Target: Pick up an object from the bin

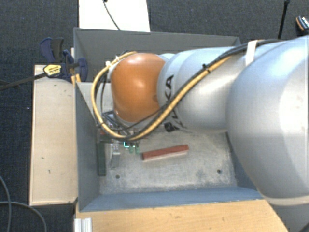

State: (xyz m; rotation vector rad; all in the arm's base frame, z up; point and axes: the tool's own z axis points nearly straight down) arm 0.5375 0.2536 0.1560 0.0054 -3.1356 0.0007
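1. Container: grey metal bin (pixel 169 197), open-topped, with a pale speckled floor; dark carpet lies around it.
2. Robot: 1 silver KUKA arm (pixel 217 91), entering over the bin's right edge and stretching across most of the floor toward the left wall.
3. Wrist fitting: 1 rounded orange cover (pixel 137 86), over the bin's left half and nearer the back wall than the front wall.
4. Wiring: yellow and black cables (pixel 178 98), looped round the orange cover and running back along the arm.
5. Tool: gripper (pixel 115 153), below the orange cover, low over the floor near the left wall, with a small green light on its body. The wrist hides most of it, so I cannot tell whether the jaws are open or closed.
6. Contents: 1 red-brown bar (pixel 164 153), flat and oblong, lying on the floor toward the bin's middle. It runs roughly along the front wall, with its left end near the gripper but apart from it.
7. Unclassed: 1 dark strip (pixel 101 159), slim and grey-green, running back to front along the left wall, just beside the gripper. I cannot tell whether it is a loose thing or part of the gripper.
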